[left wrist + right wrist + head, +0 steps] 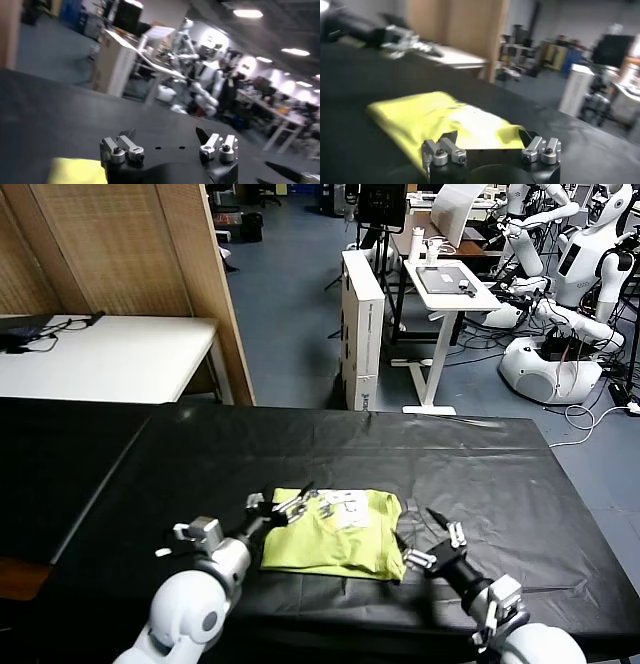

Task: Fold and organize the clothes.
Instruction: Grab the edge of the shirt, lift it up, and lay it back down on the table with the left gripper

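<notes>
Already folded to a compact rectangle, the shirt (335,536) lies flat on the black table (500,474), near its front edge at about 6 o'clock from the table's middle. At the shirt's 9 o'clock the left gripper (283,509) is moving by the upper corner, jaws spread wide and holding nothing; no fingertip brushes the cloth. At the shirt's 4 o'clock the right gripper (432,540) is moving quickly just off the lower corner, jaws equally wide and empty. In the right wrist view the shirt (440,122) shows soft ripples and a slight sheen, its stacked layers sagging at the edges. Such thin fabric looks light and limp, likely to slide on the smooth cover and to fall open if lifted by one layer. Taking hold looks safest at the two short ends, pinching through all layers at once, low against the table
</notes>
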Available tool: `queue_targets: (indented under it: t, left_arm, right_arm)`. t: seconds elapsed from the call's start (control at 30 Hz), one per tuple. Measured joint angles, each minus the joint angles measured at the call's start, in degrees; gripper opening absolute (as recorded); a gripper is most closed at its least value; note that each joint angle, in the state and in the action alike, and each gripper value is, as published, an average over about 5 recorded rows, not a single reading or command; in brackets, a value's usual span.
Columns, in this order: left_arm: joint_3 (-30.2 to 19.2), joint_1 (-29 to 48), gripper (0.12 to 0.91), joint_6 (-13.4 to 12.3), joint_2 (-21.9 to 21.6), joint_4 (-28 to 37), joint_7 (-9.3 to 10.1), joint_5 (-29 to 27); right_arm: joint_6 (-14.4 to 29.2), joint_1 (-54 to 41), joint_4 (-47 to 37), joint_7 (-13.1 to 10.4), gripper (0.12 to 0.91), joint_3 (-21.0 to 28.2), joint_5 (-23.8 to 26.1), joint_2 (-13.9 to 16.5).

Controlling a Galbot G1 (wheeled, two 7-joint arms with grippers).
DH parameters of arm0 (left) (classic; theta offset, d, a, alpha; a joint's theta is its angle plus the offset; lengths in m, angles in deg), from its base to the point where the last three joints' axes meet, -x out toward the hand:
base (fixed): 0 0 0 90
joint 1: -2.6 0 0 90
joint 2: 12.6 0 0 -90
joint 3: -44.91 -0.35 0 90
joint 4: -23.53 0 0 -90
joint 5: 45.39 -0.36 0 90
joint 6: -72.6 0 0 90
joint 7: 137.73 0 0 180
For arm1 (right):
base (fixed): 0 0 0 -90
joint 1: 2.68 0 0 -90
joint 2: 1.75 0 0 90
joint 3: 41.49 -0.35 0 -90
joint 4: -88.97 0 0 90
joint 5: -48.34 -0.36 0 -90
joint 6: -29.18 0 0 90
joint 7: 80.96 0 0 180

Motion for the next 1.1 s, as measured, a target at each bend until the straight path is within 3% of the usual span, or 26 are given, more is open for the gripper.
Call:
queue_targets:
  t: [0.23,0.63,0.73,0.93,1.0,1.1]
  left_arm:
    - [2.11,-2.27,0.907,0.0,0.6,-0.28,-0.01,-1.54]
    - [2.77,-3.61,0.907,0.0,1.0,-0.23,-0.1,-2.92]
    - [2.77,-3.68,0.907,0.0,1.09,-0.18,-0.11,-3.04]
    - [2.76,-3.69,0.907,0.01,1.17,-0.01,-0.11,-3.18]
    - [2.75,-3.69,0.907,0.01,1.18,0.06,-0.12,-3.24]
    - [2.78,-3.66,0.907,0.02,1.11,0.26,-0.14,-3.27]
  right_arm:
    - [0.28,-0.19,-0.75,0.8,0.895,2.57,2.0,2.58]
    - [0.84,1.5,-1.31,0.34,0.666,2.72,1.89,3.19]
    - [0.9,1.82,-1.53,0.3,0.56,2.67,1.87,3.2]
    - [1.19,2.54,-1.75,0.18,0.236,2.45,1.76,3.09]
    - [1.33,2.88,-1.67,-0.02,0.172,2.05,1.28,3.01]
    - [1.39,3.6,-1.39,-0.49,0.14,0.99,-0.1,2.89]
